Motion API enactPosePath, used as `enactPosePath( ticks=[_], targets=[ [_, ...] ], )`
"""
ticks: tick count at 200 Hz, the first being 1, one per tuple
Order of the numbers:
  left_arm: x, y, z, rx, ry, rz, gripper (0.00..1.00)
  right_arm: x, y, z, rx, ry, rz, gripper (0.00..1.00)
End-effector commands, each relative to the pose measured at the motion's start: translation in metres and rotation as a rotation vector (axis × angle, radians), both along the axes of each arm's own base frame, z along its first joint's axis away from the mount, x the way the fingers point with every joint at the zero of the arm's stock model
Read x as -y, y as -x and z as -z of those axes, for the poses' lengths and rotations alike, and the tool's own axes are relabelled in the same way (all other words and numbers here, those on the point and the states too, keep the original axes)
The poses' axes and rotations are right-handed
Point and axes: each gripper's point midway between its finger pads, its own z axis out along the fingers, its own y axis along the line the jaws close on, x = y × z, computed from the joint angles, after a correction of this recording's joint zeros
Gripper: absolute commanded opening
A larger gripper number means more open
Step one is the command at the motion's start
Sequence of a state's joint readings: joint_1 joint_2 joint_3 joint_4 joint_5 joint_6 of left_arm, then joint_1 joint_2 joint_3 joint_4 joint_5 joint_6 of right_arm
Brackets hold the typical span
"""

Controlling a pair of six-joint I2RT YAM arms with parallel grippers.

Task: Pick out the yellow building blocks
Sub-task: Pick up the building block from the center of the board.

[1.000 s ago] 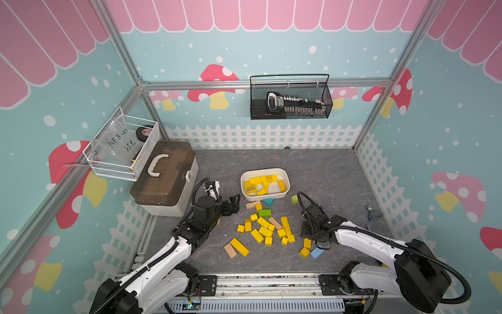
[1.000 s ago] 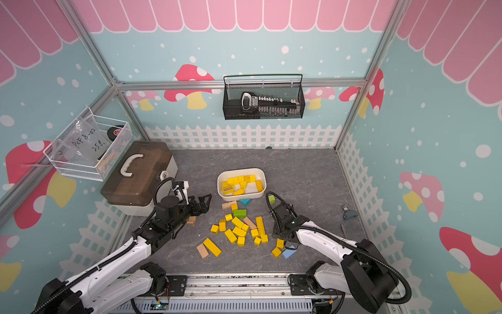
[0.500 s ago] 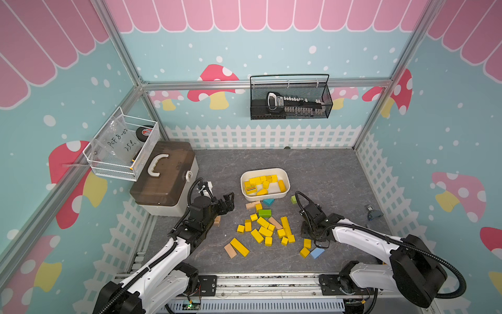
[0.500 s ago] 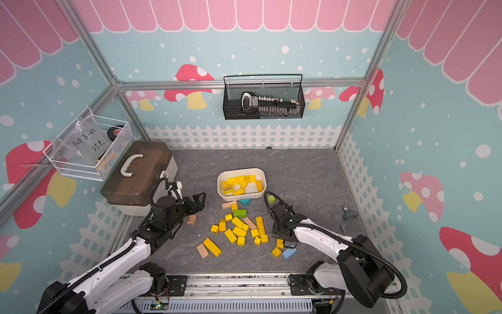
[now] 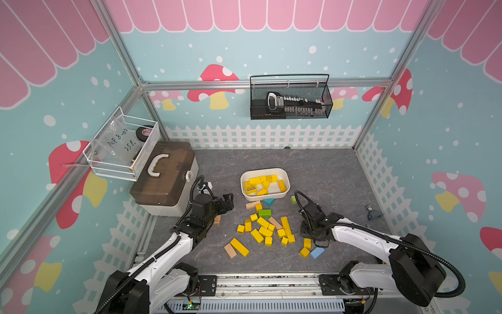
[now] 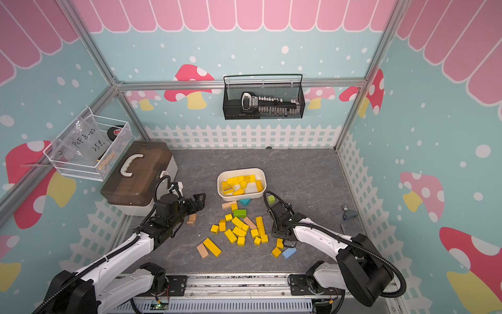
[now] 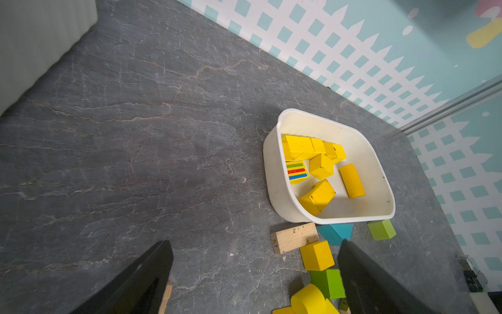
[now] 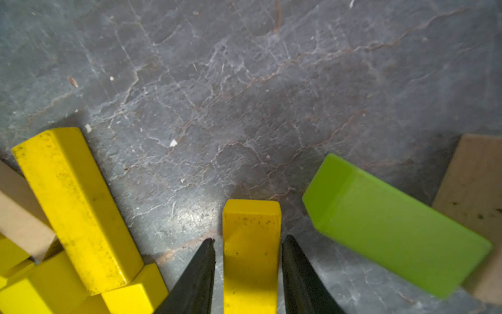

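While right hand [image 8: 248, 239] straddles yellow block [image 8: 251, 223], grip unclear | left hand [image 7: 255, 243] spread

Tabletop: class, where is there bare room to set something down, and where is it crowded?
Bare: the strip between the white tub and the back fence; the stretch from the tub towards the right fence, bar one small grey item. Crowded: the scattered blocks in front of the tub, between the left gripper and right gripper.
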State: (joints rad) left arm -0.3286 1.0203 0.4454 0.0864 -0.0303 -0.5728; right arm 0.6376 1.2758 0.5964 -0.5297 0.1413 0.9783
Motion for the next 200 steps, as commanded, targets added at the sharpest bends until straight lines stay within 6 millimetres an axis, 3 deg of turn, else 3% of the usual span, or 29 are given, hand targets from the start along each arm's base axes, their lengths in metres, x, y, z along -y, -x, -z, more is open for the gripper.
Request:
enactPosePath(
  ticks=[1,97,135,200],
  targets=[
    [0.0,-0.005,-0.01,0.012,0.032,-0.011,1.0,0.0,-0.001,-0.002,0.0,0.015,0.006,0.4],
    [-0.001,-0.006,-0.008,0.003,0.041,-0.011,1.0,-0.002,-0.003,0.004,-0.017,0.022,-0.002,0.39],
    [-0.002,-0.005,-0.009,0.006,0.045,-0.012,1.0,-0.002,-0.002,0.004,-0.015,0.022,-0.002,0.34],
    [-0.001,-0.006,-0.009,0.004,0.048,-0.01,1.0,-0.001,-0.003,-0.006,0.035,-0.011,0.007,0.29]
  ],
)
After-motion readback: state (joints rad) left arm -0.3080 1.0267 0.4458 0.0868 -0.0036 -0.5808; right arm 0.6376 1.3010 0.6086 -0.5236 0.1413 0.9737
